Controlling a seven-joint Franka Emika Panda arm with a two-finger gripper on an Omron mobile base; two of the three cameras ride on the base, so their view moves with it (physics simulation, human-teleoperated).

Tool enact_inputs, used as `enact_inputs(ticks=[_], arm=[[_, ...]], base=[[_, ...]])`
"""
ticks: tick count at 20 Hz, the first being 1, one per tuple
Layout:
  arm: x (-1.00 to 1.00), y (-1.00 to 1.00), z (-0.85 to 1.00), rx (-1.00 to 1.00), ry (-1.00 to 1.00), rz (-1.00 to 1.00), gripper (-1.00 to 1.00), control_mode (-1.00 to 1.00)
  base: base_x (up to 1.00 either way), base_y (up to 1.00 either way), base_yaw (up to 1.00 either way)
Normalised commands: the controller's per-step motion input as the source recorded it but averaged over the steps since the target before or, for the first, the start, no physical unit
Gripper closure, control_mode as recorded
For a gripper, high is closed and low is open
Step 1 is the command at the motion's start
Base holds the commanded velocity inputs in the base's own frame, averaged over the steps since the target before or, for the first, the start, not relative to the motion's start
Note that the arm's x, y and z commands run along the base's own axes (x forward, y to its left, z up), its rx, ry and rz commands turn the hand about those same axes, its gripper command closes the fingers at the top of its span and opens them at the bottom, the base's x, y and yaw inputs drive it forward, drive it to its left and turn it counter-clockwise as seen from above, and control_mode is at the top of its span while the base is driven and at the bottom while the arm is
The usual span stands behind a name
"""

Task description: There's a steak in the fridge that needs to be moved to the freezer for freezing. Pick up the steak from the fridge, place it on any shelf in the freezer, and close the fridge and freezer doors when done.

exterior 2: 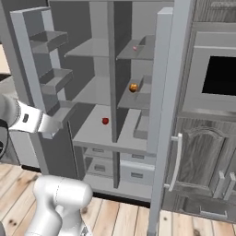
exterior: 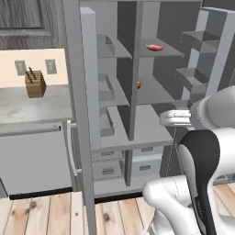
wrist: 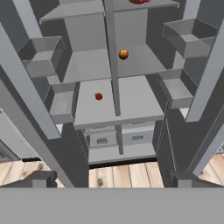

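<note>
Grey shelves stand in two columns split by a divider. The steak lies on the top shelf at 1 o'clock — an orange ball sits mid-shelf, a small red item at 11 o'clock below.

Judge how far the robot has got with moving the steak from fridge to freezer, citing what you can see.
Done: both doors stand open. In hand: nothing yet; the steak lies on the top shelf right of the divider, and the gripper is well back from the shelves, holding nothing, apparently open. Left: reach up and grasp the steak, set it on a shelf left of the divider, presumably the freezer side, then close both doors.
</note>
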Motion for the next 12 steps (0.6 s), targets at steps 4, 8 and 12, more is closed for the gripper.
enact_inputs(ticks=[4, 8, 12], arm=[[0.00, 0.00, 0.00, 0.00, 0.00, 0.00, -1.00, 1.00], [0.00, 0.00, 0.00, 0.00, 0.00, 0.00, -1.00, 1.00], [0.00, 0.00, 0.00, 0.00, 0.00, 0.00, -1.00, 1.00]], base=[[0.48, -0.43, 0.00], [0.32, -0.24, 0.00], [0.12, 0.00, 0.00]])
